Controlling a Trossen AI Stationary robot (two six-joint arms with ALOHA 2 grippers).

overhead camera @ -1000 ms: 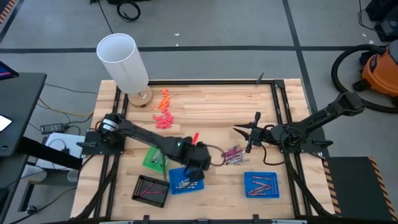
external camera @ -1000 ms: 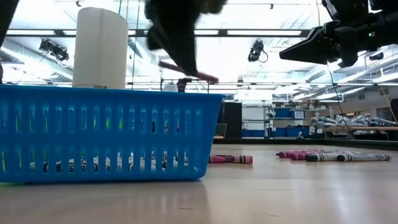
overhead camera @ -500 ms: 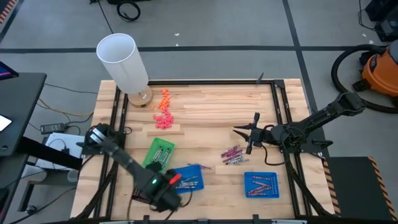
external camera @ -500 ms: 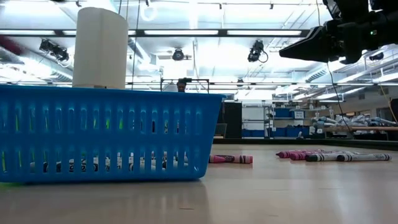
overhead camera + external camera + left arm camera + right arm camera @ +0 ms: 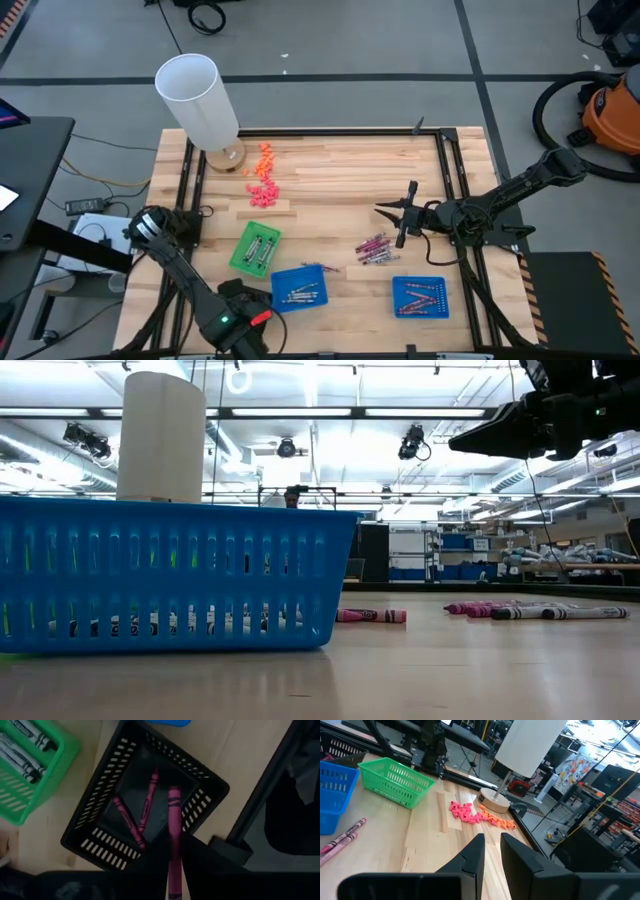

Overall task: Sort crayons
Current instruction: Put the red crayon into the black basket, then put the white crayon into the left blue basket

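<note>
Now your left hand [image 5: 174, 870] drops a pink crayon [image 5: 173, 827] into the black tray [image 5: 200, 802], its fingers just parting, while a loose crayon pile [image 5: 373, 248] waits on the tabletop [image 5: 340, 170].

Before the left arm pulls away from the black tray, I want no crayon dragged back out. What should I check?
1. The pink crayon is above the black tray: ok.
2. Its colour matches the two crayons lying inside: ok.
3. The left gripper is free of the crayon: cannot tell.
4. The right gripper is far from the tray, empty: ok.
5. The loose crayons wait on the table for the next pick: ok.
</note>
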